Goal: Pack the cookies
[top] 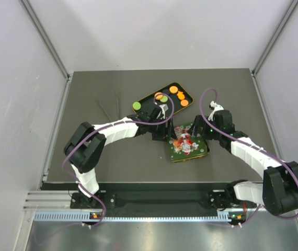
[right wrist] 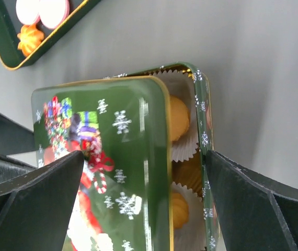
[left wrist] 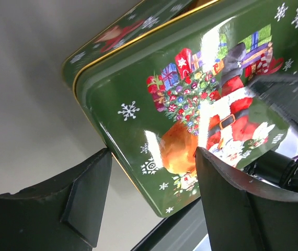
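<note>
A green Christmas tin lid (top: pixel 186 142) with a Santa picture lies askew over its tin base (right wrist: pixel 204 120). Yellow-orange cookies (right wrist: pixel 178 117) in white paper cups show in the uncovered strip. More cookies, orange (top: pixel 173 90) and green (top: pixel 137 105) discs, lie on a dark gold-rimmed tray (top: pixel 149 102) behind. My left gripper (top: pixel 158 133) is open at the lid's left side; a lid corner (left wrist: pixel 191 94) lies between its fingers. My right gripper (top: pixel 200 125) is open at the tin's far right, its fingers straddling lid (right wrist: pixel 102 157) and base.
The tray's corner (right wrist: pixel 2 36) with an orange cookie and pale discs shows in the right wrist view. Thin dark sticks (top: pixel 107 107) lie on the grey table left of the tray. Grey walls enclose the table on three sides.
</note>
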Motion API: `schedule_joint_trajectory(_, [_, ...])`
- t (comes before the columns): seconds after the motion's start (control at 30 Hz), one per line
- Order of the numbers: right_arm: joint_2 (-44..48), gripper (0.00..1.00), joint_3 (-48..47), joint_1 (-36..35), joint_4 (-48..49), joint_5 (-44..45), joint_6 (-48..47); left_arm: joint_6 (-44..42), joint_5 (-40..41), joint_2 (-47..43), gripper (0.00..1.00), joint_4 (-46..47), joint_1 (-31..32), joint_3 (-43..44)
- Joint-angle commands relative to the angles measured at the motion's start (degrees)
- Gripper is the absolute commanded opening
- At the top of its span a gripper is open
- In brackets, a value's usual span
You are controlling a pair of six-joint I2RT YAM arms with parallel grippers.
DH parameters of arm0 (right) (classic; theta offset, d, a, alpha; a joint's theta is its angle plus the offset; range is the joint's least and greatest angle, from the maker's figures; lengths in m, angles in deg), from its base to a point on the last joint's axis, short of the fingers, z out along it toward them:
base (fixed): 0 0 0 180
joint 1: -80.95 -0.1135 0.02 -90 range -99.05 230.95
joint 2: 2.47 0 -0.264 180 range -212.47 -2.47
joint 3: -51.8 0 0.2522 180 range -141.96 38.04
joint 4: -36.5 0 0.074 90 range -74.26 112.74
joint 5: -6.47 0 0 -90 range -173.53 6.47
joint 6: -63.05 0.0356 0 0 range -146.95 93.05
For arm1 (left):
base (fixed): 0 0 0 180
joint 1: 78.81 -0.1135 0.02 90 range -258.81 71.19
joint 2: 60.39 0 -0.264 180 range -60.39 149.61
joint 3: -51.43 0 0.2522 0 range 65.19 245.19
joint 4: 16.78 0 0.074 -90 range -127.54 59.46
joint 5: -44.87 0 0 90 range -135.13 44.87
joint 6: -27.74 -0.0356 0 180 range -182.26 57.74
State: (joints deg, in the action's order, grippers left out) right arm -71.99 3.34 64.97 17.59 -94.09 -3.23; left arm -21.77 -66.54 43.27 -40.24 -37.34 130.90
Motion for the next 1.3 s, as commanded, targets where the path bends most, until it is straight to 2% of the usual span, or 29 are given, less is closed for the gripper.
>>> schedule_joint_trajectory(0.0, [1.66,1.0,1.47,-2.55,0.84,-4.46,3.86,-1.03,0.31,0.49,0.7,0.38,0.63,3.19])
schedule_joint_trajectory(0.5, [4.74,1.0,6.04,-7.82,2.25,-4.12,10.37,-2.35,1.9,0.67,0.69,-2.7,0.8,5.13])
schedule_joint_trajectory(1.27, [7.38,1.0,8.51,-9.94,2.07,-1.13,13.45,-2.87,2.16,-3.28,0.69,-6.39,0.98,8.64])
